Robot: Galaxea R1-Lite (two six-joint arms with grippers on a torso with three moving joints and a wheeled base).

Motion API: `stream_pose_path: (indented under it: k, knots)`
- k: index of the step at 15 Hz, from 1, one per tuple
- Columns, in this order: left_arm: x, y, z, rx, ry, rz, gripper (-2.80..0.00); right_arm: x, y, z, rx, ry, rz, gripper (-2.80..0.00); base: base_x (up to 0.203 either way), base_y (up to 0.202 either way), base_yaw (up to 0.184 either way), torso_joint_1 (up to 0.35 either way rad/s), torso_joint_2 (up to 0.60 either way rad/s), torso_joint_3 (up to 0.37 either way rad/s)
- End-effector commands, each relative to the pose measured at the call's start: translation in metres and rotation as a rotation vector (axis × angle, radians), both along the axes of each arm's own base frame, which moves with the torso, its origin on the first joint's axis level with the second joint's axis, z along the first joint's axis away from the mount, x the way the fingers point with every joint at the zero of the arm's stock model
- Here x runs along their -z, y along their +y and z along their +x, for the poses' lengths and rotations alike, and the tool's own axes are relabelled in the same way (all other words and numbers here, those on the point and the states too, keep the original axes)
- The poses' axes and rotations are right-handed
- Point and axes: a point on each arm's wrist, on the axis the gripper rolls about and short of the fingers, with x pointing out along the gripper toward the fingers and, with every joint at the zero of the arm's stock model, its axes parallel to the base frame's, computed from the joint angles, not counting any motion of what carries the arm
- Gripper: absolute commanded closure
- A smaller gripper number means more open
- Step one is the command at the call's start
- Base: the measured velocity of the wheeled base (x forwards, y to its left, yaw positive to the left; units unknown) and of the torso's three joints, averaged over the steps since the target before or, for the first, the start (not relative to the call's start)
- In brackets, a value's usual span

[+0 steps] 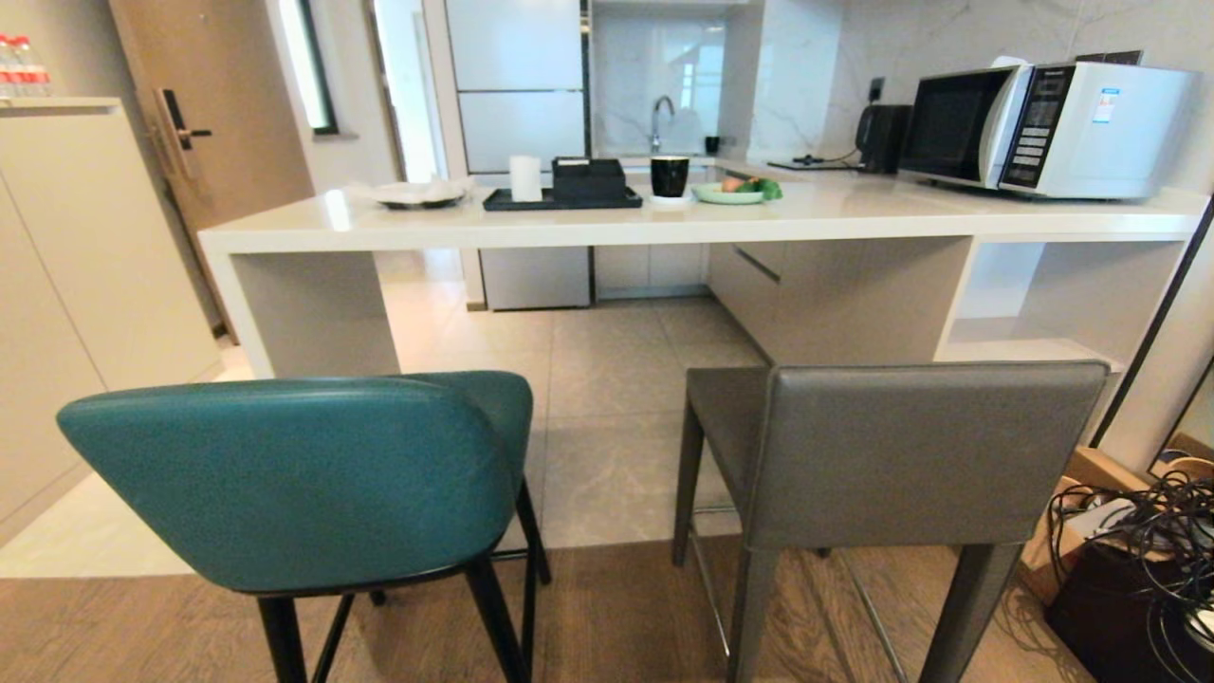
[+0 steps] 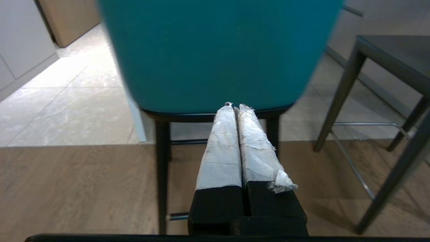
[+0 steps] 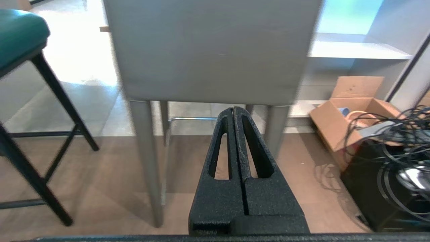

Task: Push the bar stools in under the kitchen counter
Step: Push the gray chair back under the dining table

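Stools [image 1: 607,474] short of counter [image 1: 664,223]

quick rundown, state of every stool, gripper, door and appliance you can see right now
teal stool: upright, pulled out, not under the counter
grey stool: upright, pulled out, not under the counter
kitchen counter: nothing tucked into the space beneath
left gripper: shut, empty, pointing at the teal backrest
right gripper: shut, empty, pointing at the grey backrest
microwave: door closed
wooden door: closed
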Motion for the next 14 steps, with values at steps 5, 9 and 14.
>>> stream_pose_path:
  k: [5, 9, 14]
  knots:
    - [0.0000, 0.0000, 0.0002, 0.000, 0.002, 0.000, 0.00, -0.0001, 0.0000, 0.0001, 0.001, 0.001, 0.007, 0.00, 0.000, -0.189, 0.002, 0.001, 0.00, 0.003]
    - [0.0000, 0.0000, 0.0002, -0.001, 0.002, 0.000, 0.00, -0.0001, 0.0000, 0.0001, 0.001, 0.001, 0.008, 0.00, 0.000, -0.192, 0.001, 0.004, 0.00, 0.004]
    - [0.0000, 0.0000, 0.0002, -0.002, 0.002, 0.000, 0.00, -0.0001, -0.0001, 0.0001, 0.008, 0.001, 0.017, 0.00, 0.000, -0.191, 0.003, 0.001, 0.00, 0.002]
